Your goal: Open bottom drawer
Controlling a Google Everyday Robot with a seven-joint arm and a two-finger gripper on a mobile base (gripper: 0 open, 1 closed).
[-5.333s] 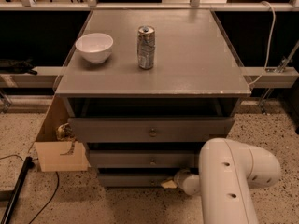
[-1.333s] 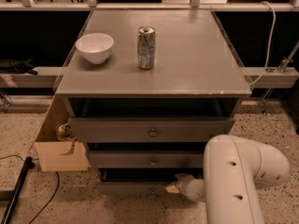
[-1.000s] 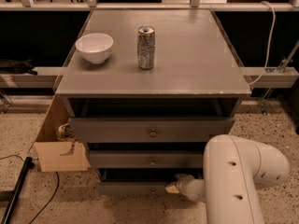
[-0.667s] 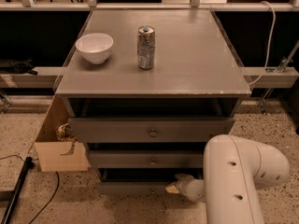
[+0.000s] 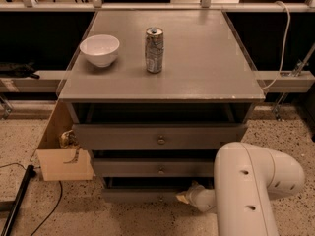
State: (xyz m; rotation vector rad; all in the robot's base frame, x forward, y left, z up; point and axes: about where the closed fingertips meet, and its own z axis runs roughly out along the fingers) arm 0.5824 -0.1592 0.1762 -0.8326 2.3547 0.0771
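The gripper (image 5: 184, 196) sits low against the bottom drawer (image 5: 138, 195), whose front extends to its left; whether the jaws are open or closed, I cannot tell. The pull seems done. Next the gripper stays by the drawer.
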